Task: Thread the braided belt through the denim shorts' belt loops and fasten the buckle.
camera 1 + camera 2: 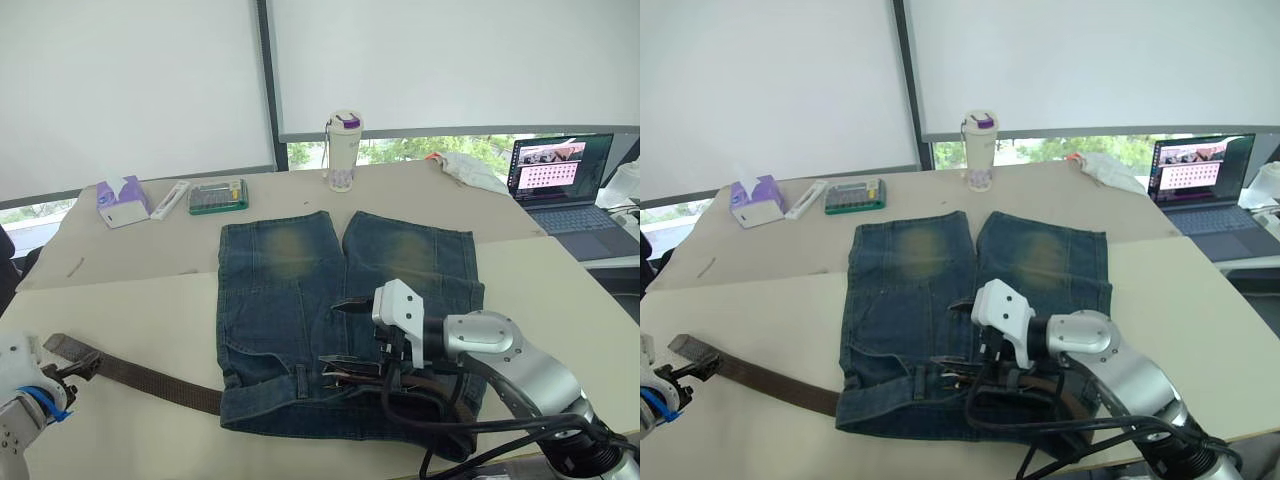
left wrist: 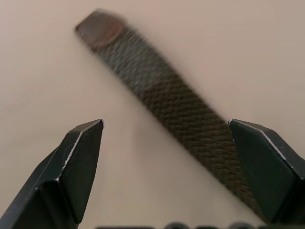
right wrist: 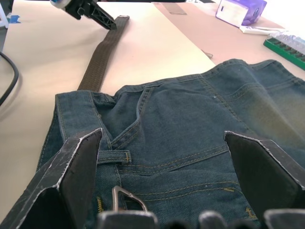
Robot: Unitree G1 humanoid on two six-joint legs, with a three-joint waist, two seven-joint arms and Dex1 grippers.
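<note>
Your left hand (image 1: 62,378) sits at the lower left of the head view, with its two black fingers spread apart and nothing between them. The long, thin, dark olive-brown woven belt (image 1: 150,380) lies flat on the pale tabletop (image 1: 130,310), and its reddish-brown leather tip (image 1: 62,347) is right by that hand, just past the fingertips. The belt's long line runs from that tip toward the lower middle of the frame, where it slips under the waistband of the faded blue denim shorts (image 1: 300,300). So the loose end points at your left hand, and that hand is much nearer to it than the other one. Your right hand (image 1: 345,340) hangs over the middle of the waistband, fingers (image 3: 76,176) wide apart and holding nothing. In its wrist view you can see a small silvery metal buckle (image 3: 127,198) close below it, next to a little blue denim belt loop (image 3: 113,156). The belt looks rough and bendy, like a braid, and the tip looks smooth. The shorts look thick and soft, with yellowish worn patches on both legs. I think the left hand should close on the tip next.
</note>
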